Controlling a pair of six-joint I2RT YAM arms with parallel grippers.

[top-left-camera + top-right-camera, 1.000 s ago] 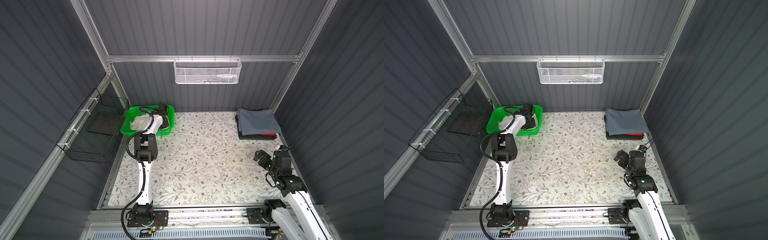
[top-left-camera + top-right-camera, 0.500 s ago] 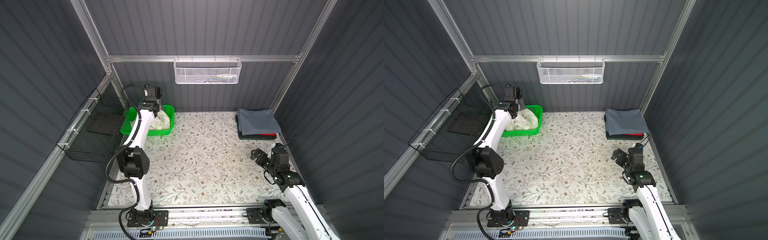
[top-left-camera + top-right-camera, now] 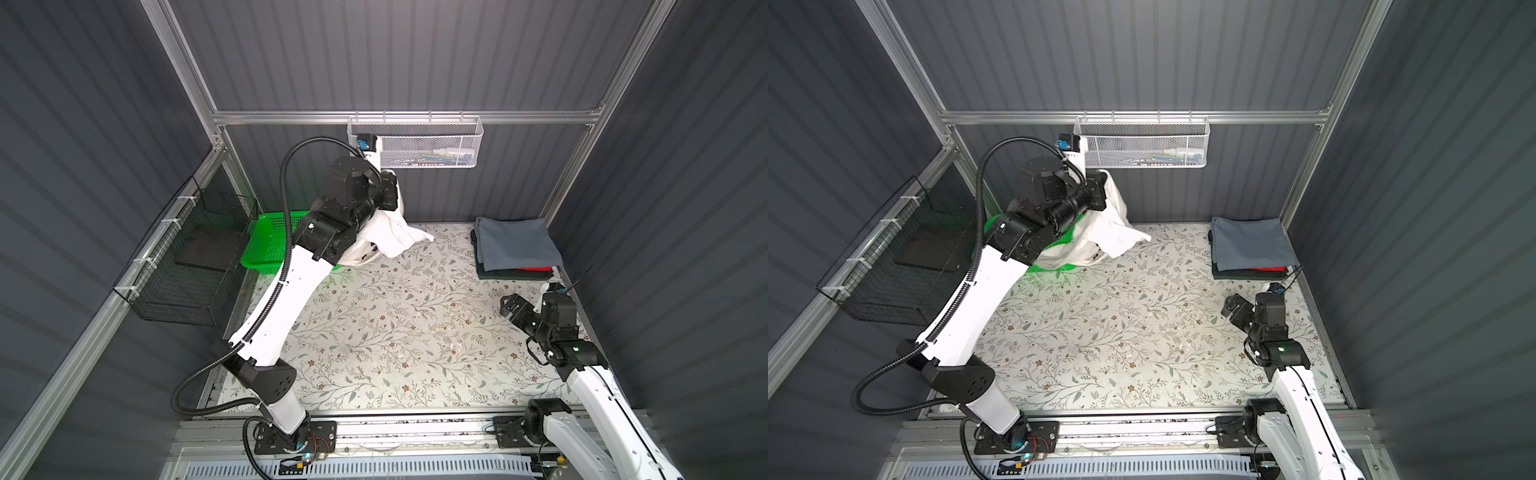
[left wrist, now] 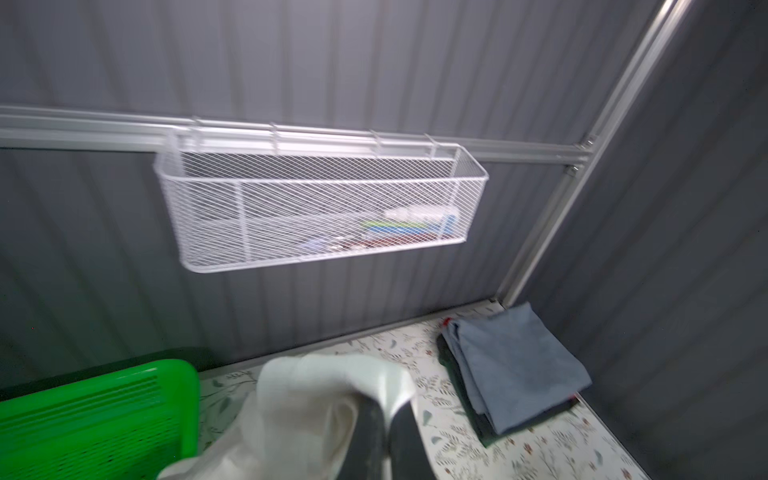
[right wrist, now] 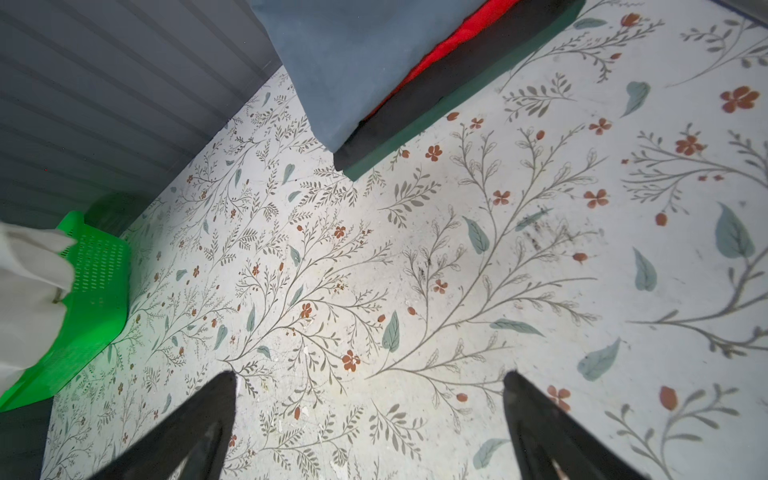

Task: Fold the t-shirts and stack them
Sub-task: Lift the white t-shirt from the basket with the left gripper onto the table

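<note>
Both top views: left claw (image 3: 395, 195) clamped on the cream-white tee (image 3: 395, 243), held high at upper centre, cloth hanging just right of the green basket (image 3: 270, 243). At upper right, folded stack (image 3: 494, 272) — slate grey-blue tee (image 3: 515, 243) topmost. Right claw (image 5: 369, 376) spread wide, empty, above the desk (image 3: 395, 332).

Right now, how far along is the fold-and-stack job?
Done: a folded stack, grey-blue on top, sits back right. In hand: the left claw is shut on the cream tee, dangling by the green basket. Left: spreading, folding and stacking it; the right claw is open, empty.
</note>
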